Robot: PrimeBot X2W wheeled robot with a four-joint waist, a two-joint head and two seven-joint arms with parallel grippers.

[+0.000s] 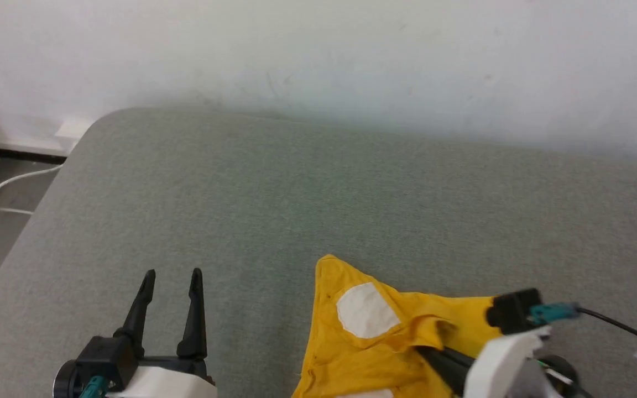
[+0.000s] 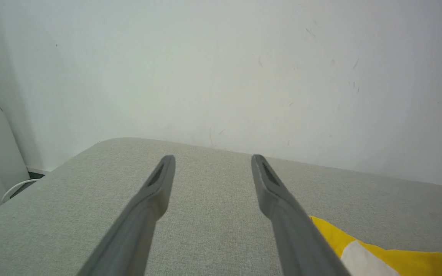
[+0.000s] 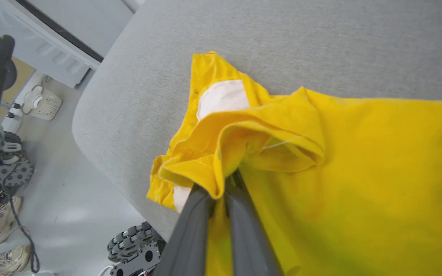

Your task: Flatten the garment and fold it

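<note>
The garment, a bright yellow T-shirt with a white patch, lies crumpled at the near right of the grey cushion. In the right wrist view the garment spreads to the right, and a bunched fold of it sits pinched between the fingers of my right gripper, which is shut on the cloth. My right gripper reaches into the fabric from the lower right in the head view. Off to the left, my left gripper stands open over bare cushion, a corner of the garment to its right.
The grey cushion runs back to a white wall. Its rounded left edge drops to the floor, where a white cable lies. In the right wrist view the floor beside the cushion holds wheels, shoes and a small white device.
</note>
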